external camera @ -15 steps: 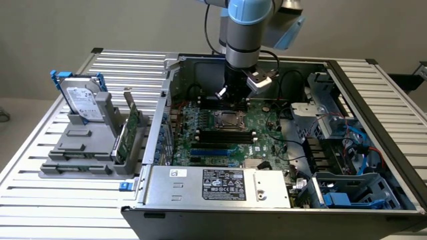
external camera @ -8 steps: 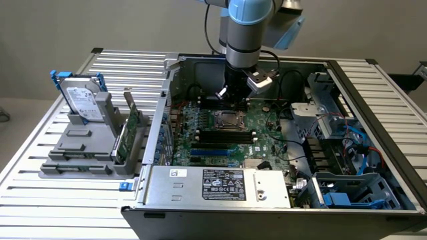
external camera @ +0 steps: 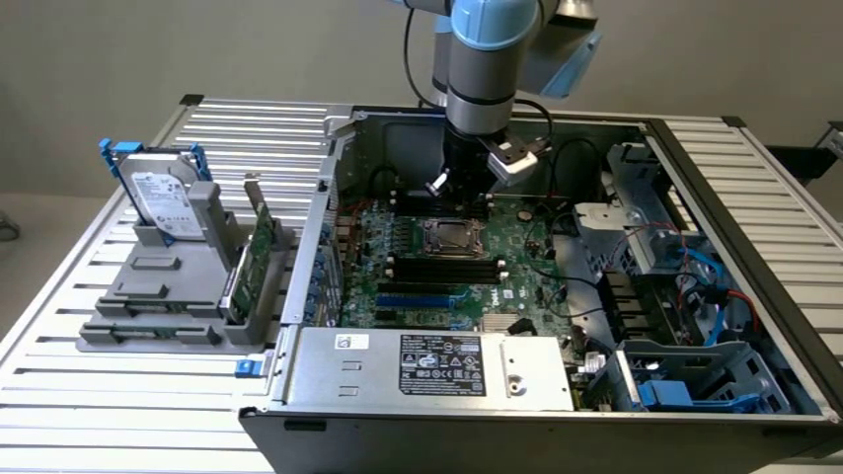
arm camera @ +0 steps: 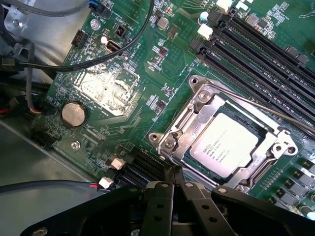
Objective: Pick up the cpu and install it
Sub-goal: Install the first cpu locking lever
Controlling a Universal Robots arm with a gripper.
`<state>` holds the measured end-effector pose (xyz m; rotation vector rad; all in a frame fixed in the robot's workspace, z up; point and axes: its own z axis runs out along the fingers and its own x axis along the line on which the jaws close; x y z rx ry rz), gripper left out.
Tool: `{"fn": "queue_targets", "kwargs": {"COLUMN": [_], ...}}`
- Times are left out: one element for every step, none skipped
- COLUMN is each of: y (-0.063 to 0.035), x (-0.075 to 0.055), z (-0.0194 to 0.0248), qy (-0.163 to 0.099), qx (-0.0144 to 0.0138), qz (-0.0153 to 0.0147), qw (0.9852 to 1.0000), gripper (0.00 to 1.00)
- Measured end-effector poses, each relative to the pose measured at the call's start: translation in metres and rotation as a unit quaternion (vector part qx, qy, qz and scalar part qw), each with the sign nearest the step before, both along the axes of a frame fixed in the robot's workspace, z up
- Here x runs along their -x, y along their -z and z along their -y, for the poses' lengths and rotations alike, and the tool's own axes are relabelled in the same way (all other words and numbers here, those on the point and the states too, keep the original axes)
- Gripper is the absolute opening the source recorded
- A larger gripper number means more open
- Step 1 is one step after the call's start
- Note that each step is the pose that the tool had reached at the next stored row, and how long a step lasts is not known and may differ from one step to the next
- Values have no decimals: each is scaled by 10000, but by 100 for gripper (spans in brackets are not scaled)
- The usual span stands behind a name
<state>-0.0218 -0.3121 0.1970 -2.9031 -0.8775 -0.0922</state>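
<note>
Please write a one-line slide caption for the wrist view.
The cpu sits inside the socket's metal frame on the motherboard, the shut gripper close to the frame's edge.

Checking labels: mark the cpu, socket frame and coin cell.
cpu [arm camera: 229, 145]: wrist view, middle of its silver top.
socket frame [arm camera: 202, 104]: wrist view, its metal plate.
coin cell [arm camera: 74, 114]: wrist view, centre of its face.

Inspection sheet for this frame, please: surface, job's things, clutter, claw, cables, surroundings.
Surface: slatted metal table carrying an open computer case.
Job's things: cpu lies in the motherboard socket, framed by its metal bracket.
Clutter: hard drive and green card stand in a grey holder beside the case.
Grippers: claw shut, holding nothing visible, by the socket's edge.
Cables: black cable crosses the motherboard; blue cables in the drive bay.
Surroundings: plain wall.
</note>
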Motion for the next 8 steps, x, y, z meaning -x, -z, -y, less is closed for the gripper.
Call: {"fn": "queue_targets", "kwargs": {"y": [0, 0, -1, -1, 0, 0, 0, 0], "x": [0, -1, -2, -3, -4, -5, -5, -6], "z": [0, 0, 1, 1, 0, 0, 0, 0], "qy": [0, 0, 0, 0, 0, 0, 0, 0], "qx": [-4, -10, -17, -25, -33, -39, -45, -49], "qz": [0, 0, 0, 0, 0, 0, 0, 0], "qw": [10000, 10000, 10000, 10000, 10000, 10000, 10000, 10000], "gripper": [11, 11, 11, 11, 11, 11, 11, 11]}}
